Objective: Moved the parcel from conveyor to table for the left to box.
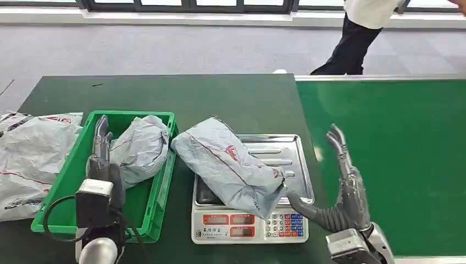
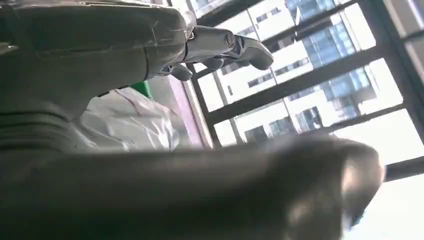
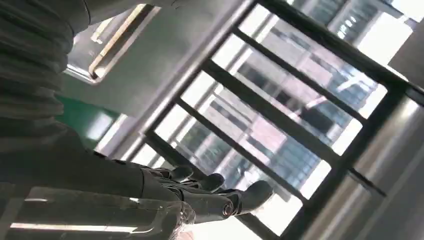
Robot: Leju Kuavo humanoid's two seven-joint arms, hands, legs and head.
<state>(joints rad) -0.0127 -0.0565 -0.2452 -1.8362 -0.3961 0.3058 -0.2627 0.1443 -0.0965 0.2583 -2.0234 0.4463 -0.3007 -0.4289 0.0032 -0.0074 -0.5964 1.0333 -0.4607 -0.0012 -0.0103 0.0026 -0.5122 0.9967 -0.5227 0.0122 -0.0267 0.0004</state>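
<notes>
1. In the head view, the grey parcel [image 1: 231,165] lies on the scale [image 1: 250,220] on the counter [image 1: 165,93].
2. The right hand [image 1: 340,192], fingers apart, is beside it; thumb near its edge.
3. The left hand [image 1: 101,157], fingers straight, is in the green bin [image 1: 71,170].
4. The wrist views add windows [image 3: 280,125].

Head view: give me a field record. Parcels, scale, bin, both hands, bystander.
parcel on scale: grey mailer lying across the scale pan, overhanging its left edge
parcel in bin: crumpled grey mailer inside the green bin
loose parcels: on the table, left of the bin
left robot hand: over the bin, beside its parcel, holding nothing
right robot hand: open, fingers spread, thumb by the scale parcel's near end
conveyor: green belt, right side
person: standing beyond the conveyor
</notes>
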